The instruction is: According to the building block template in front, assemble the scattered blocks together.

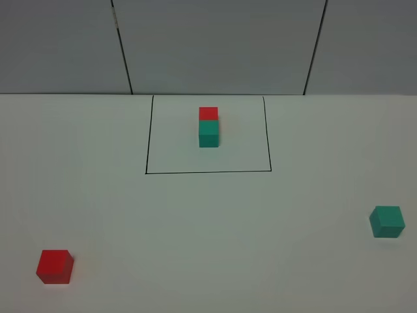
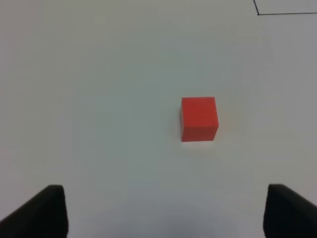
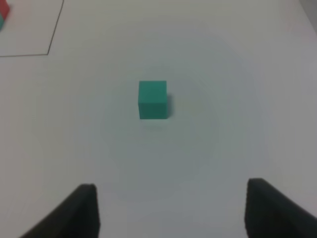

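Note:
The building block template [image 1: 208,127] is a red cube behind a teal cube, inside a thin black rectangle [image 1: 208,172] at the table's far middle. A loose red block [image 1: 55,267] sits at the near left and a loose teal block [image 1: 388,222] at the right. Neither arm shows in the high view. In the left wrist view the left gripper [image 2: 163,213] is open, and the red block [image 2: 199,119] lies well beyond its fingertips. The right gripper [image 3: 171,210] is open too, the teal block [image 3: 152,99] lying apart ahead of it.
The white table [image 1: 208,248] meets a grey panelled wall [image 1: 215,45] at the back. A corner of the black rectangle [image 2: 258,13] shows in the left wrist view. The right wrist view catches another corner [image 3: 48,53] and an edge of the template [image 3: 3,11].

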Robot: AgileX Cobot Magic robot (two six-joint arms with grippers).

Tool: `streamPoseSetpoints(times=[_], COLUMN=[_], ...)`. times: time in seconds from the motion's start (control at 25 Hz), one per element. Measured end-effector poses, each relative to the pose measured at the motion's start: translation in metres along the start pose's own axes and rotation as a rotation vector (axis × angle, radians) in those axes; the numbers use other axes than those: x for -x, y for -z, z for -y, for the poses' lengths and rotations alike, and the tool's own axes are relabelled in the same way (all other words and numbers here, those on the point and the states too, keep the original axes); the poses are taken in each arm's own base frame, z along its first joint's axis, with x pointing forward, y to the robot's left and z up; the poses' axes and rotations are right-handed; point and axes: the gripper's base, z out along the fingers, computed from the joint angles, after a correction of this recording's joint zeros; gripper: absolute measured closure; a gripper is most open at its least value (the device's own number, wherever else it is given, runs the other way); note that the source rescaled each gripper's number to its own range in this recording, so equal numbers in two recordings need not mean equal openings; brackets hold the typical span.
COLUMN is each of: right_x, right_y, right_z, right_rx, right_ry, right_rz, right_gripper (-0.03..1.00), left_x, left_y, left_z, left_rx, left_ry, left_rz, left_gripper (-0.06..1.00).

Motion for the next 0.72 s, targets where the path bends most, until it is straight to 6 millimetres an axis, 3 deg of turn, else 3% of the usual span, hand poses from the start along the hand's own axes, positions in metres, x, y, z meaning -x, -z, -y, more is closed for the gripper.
streamPoseSetpoints(times=[0.32, 0.52, 0.72], right_x=[0.0, 0.0, 0.0], right_y=[0.0, 0.0, 0.0], right_z=[0.0, 0.0, 0.0], right_rx=[0.0, 0.0, 0.0], right_ry=[0.0, 0.0, 0.0], right_rz=[0.0, 0.0, 0.0], right_gripper=[0.38, 0.38, 0.38], left_x=[0.036, 0.055, 0.088], left_y=[-0.04, -0.071, -0.1], left_z=[0.0, 0.001, 0.001], left_rx=[0.005, -0.003, -0.022], left_ry=[-0.02, -0.129, -0.261], left_rz=[-0.086, -0.148, -0.23], left_gripper=[0.15, 0.15, 0.15])
